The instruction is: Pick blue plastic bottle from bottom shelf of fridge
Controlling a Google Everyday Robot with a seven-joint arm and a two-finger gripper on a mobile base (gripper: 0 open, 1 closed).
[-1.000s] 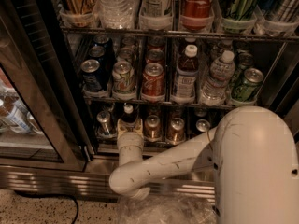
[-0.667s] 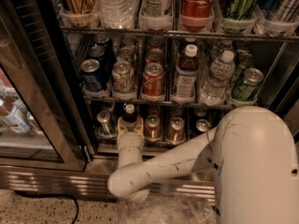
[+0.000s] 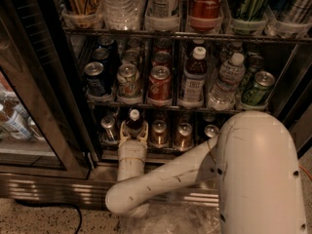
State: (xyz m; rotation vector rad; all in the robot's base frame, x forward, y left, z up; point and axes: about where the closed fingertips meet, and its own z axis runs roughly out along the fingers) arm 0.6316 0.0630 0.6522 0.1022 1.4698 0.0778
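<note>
I am reaching into the fridge (image 3: 34,106) with my arm (image 3: 161,177), and my gripper (image 3: 133,133) is down at the bottom shelf (image 3: 161,153). That is at about 7 o'clock from the middle of my view.

The blue plastic bottle (image 3: 134,121) stands up straight at the front of that shelf. It has a white cap and a dark neck. My jaws are closed around its lower part, one on each side, so I am holding the bottle. I hold it low because the cap and neck are thin and could slip. The fat part gives me more to press on.

I come at it from 6 o'clock, straight in from the front. I do this because there is stuff on both sides. A silver can (image 3: 108,126) sits just beside the bottle at 9 o'clock. A copper can (image 3: 158,130) sits just beside it at 3 o'clock. The plastic lanes keep the drinks in rows, so the only free way is in and out along the row.

Up at 12 o'clock is the rack above, with a bigger white-capped bottle (image 3: 195,74). That one is not mine.

I think my next job is to pull the bottle straight back toward 6 o'clock. If I tilt it, I may bump the cans or the rack above
</note>
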